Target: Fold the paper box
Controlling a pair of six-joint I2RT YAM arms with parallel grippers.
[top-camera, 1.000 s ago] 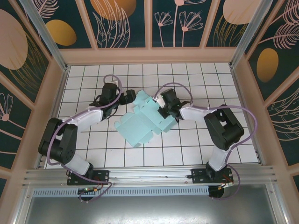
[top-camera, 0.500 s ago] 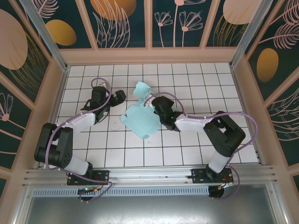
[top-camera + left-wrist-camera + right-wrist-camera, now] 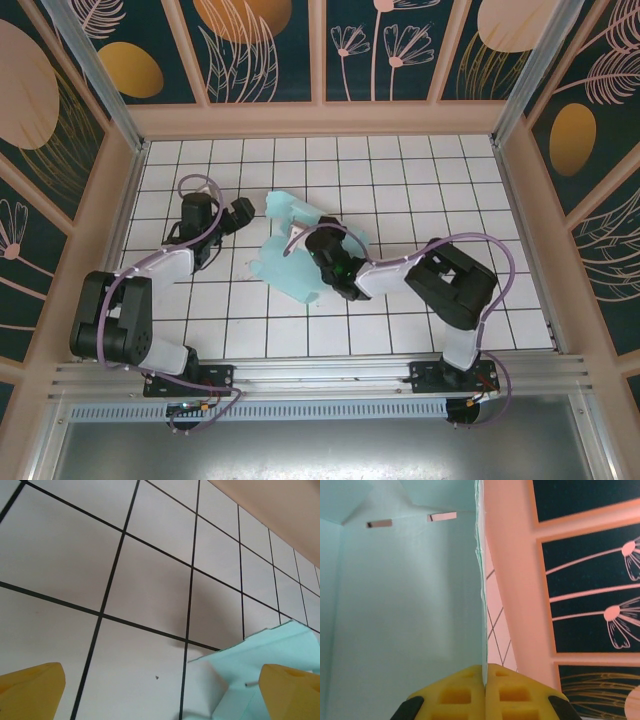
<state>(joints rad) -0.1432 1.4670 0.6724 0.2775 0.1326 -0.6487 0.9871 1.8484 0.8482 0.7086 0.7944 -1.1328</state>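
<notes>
Paper box (image 3: 288, 268) sits left of centre on the surface (image 3: 400, 320), bunched up, no longer last second's flat sheet. Right gripper (image 3: 484, 672) jaws clamped on a wall edge (card pinched thin). Left gripper (image 3: 243, 212) has backed off, jaws wide apart. Walls rising; fold looks partway.

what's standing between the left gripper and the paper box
Nothing visible: only tiled table surface lies between the open left gripper and the paper box. The right gripper is shut on a panel edge of the box.
</notes>
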